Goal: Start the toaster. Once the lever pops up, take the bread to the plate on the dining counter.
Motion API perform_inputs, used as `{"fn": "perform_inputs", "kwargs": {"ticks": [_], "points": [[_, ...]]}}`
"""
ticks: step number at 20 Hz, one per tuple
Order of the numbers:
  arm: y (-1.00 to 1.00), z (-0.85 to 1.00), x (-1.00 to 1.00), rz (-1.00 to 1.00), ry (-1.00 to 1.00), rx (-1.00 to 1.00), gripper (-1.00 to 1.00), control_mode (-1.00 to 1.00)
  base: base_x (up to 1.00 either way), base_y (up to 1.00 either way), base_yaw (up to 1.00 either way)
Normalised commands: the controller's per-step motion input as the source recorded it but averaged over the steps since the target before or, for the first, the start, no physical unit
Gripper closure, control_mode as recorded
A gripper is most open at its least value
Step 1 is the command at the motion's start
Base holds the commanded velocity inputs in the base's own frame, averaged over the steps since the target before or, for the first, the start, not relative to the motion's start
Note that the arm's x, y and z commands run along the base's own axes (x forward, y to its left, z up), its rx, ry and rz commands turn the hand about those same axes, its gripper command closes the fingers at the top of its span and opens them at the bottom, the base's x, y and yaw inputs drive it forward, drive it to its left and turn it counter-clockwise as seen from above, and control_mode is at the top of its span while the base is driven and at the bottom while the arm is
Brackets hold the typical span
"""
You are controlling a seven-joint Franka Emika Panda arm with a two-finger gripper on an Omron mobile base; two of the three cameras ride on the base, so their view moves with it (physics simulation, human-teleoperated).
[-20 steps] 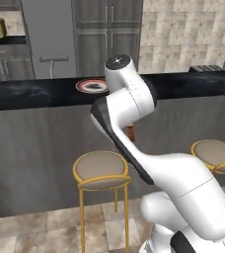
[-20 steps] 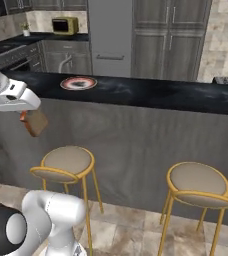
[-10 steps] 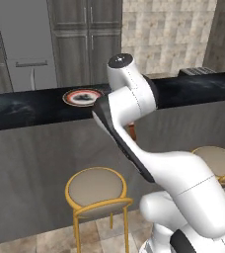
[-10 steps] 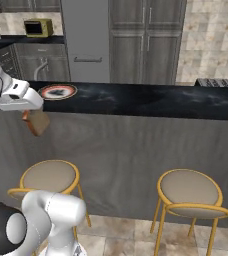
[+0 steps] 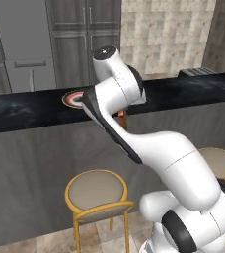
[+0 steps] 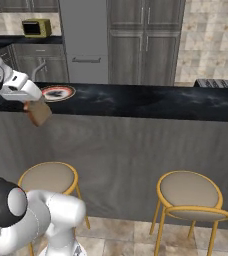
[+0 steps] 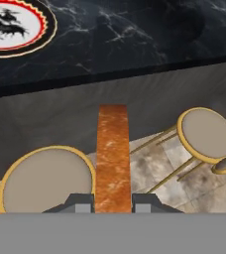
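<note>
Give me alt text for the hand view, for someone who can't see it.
The gripper holds the bread edge-on, short of the dining counter. The plate sits on the counter at upper left, and round stools stand on the tiled floor below.

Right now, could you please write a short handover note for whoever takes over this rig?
Gripper: shut on the bread, held edge-on out in front of the dining counter, above the bar stools.
Plate: on the dining counter top, bare, near the gripper but farther in over the counter.
Toaster: not in view.
Done: bread is out of the toaster and carried to the counter.
Left: lift the bread over the edge, set it on the plate, release.
</note>
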Motion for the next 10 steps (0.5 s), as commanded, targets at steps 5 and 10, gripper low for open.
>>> {"fn": "perform_inputs", "kwargs": {"ticks": [5, 10], "points": [[0.16, 0.37, 0.48, -0.13, 0.02, -0.01, 1.00, -1.00, 0.00, 0.00, 0.00], [0.13, 0.20, 0.40, -0.05, 0.04, -0.01, 1.00, -1.00, 0.00, 0.00, 0.00]]}}
